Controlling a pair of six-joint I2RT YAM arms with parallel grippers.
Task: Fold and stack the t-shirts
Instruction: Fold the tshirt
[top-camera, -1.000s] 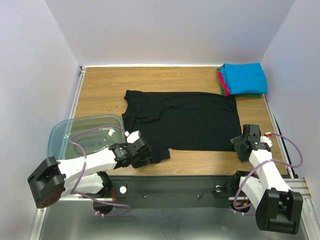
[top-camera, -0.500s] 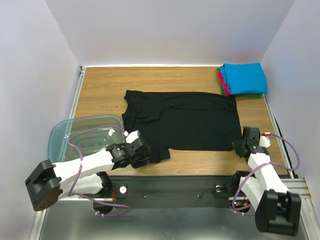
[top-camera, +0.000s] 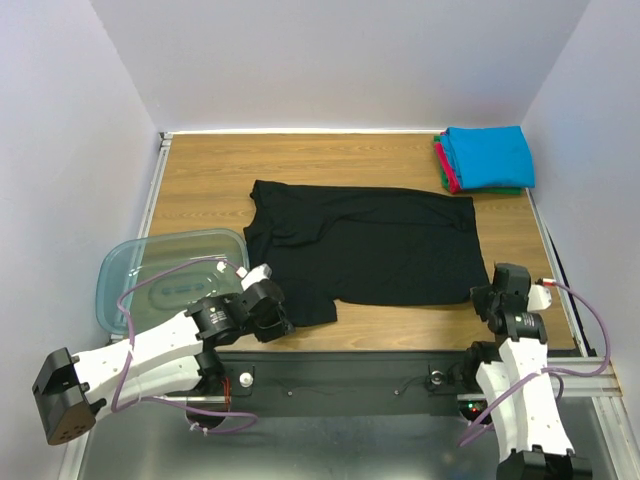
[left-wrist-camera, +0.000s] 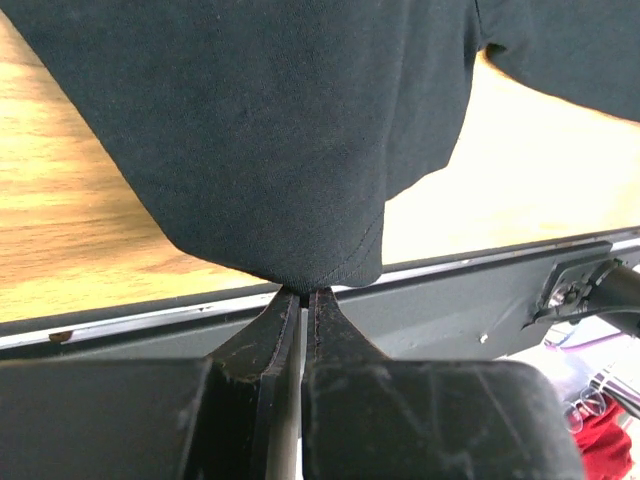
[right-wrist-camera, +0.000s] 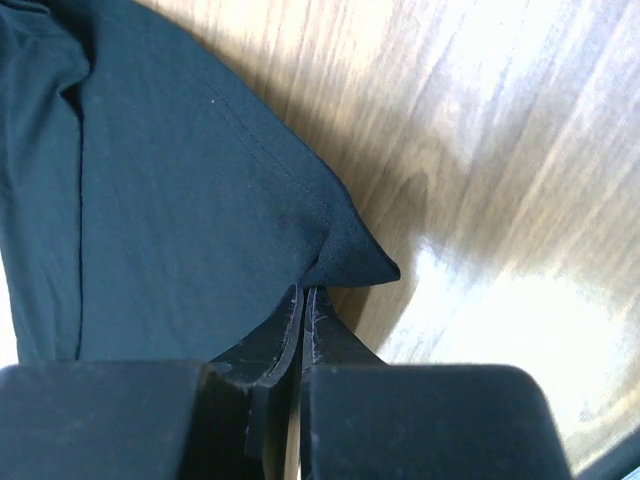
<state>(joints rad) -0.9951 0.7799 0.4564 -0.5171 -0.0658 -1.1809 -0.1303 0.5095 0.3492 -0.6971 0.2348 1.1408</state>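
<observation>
A large black t-shirt (top-camera: 365, 245) lies spread across the wooden table. My left gripper (top-camera: 285, 322) is shut on its near left sleeve edge; in the left wrist view the black t-shirt (left-wrist-camera: 270, 130) hangs from the tips of the left gripper (left-wrist-camera: 303, 293). My right gripper (top-camera: 483, 298) is shut on the near right hem corner; in the right wrist view the right gripper (right-wrist-camera: 303, 288) pinches the black t-shirt (right-wrist-camera: 180, 190), whose corner is puckered up. Folded blue, red-pink and green t-shirts (top-camera: 487, 158) sit stacked at the far right corner.
A translucent blue-green plastic tub (top-camera: 165, 265) stands at the near left, beside the left arm. White walls enclose the table on three sides. A dark metal rail (top-camera: 350, 375) runs along the near edge between the arm bases.
My right gripper has shut on the shirt's near right corner and lifted it a little. The left arm has pulled back and left, holding the sleeve.
</observation>
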